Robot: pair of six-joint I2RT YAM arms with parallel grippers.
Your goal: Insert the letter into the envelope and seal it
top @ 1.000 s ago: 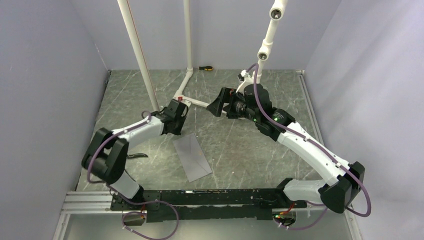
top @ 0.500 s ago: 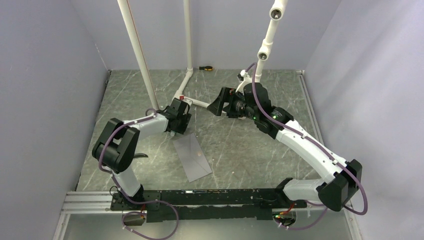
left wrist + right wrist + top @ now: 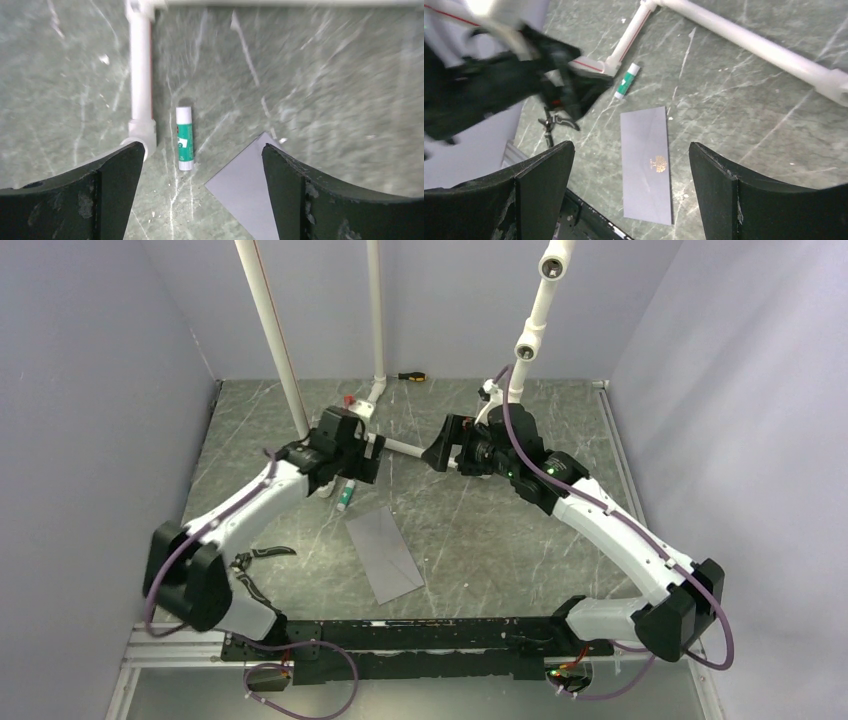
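Envelope point(image 3: 383, 555) lies flat and slanted on the table point(image 3: 480, 540), in front of the two arms and where it was a second ago. From above, the left gripper point(image 3: 355, 468) has lifted off the envelope's far corner, and a glue stick point(image 3: 345, 497) now lies uncovered just beyond that corner. The right gripper point(image 3: 440, 445) hangs over the middle of the table much as before. The count from here is one envelope, one glue stick, one screwdriver point(image 3: 410, 375) by the back wall, one black-handled tool at the front left, and two grippers. In the left wrist view the black fingers point(image 3: 117, 185) stand wide apart with nothing between them. The green-and-white glue stick lies on the stone beside a white pipe point(image 3: 140, 75), near one grey corner of the envelope but not touching it. In the right wrist view the jaws are likewise spread and grip nothing. Below them lies the whole envelope, bearing one small gold emblem point(image 3: 657, 163). The glue stick sits past its far end, and the left arm point(image 3: 499, 85) shows as a dark blur.
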